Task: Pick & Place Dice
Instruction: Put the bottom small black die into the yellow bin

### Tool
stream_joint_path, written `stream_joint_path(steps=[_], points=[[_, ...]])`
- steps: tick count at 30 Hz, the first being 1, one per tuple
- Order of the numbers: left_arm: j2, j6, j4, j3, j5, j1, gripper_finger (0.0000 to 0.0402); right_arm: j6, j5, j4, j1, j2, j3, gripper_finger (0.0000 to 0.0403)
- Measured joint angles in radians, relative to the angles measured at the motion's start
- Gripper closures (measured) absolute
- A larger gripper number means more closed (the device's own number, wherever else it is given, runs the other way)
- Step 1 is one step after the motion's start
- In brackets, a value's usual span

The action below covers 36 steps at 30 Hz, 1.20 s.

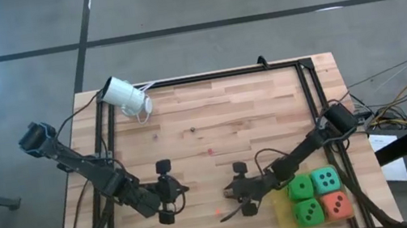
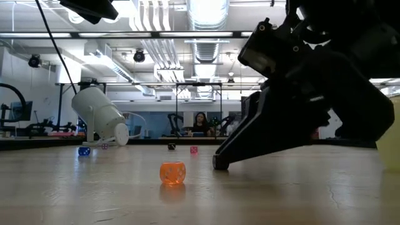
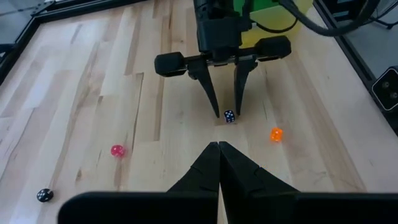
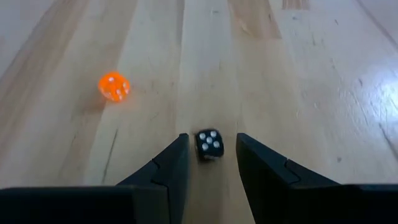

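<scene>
Four soft dice sit together at the table's near right on a yellow pad (image 1: 285,214): two green (image 1: 301,189) (image 1: 309,212), one teal (image 1: 326,180) and one orange-red (image 1: 337,206). My right gripper (image 4: 211,158) (image 1: 230,201) is low over the table, open. Its fingers stand on either side of a tiny dark die with white pips (image 4: 209,144) (image 3: 229,116), with a gap showing at each side. That die rests on the wood. A tiny orange die (image 4: 114,86) (image 2: 172,172) lies close by. My left gripper (image 3: 219,144) (image 1: 179,190) hangs shut above the table, facing the right one.
More tiny dice lie on the boards: a pink one (image 3: 117,150), a black one (image 3: 43,195) and a blue one (image 2: 84,150). A white lamp (image 1: 125,96) stands at the far left. A black frame rail (image 1: 311,97) borders the table.
</scene>
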Motion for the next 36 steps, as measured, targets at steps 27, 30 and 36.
stream_joint_path(steps=[27, 30, 36], points=[[0.000, 0.000, 0.002, 0.000, 0.000, 0.000, 0.0396, 0.027, -0.018, 0.016, -0.011, 0.016, 0.001, 0.0358], [0.000, -0.001, 0.002, 0.000, 0.000, 0.000, 0.0396, 0.006, -0.018, -0.027, -0.004, -0.046, 0.000, 0.0351], [0.000, -0.001, 0.001, 0.000, 0.000, 0.000, 0.0396, 0.003, 0.060, -0.225, 0.052, -0.203, 0.000, 0.0344]])
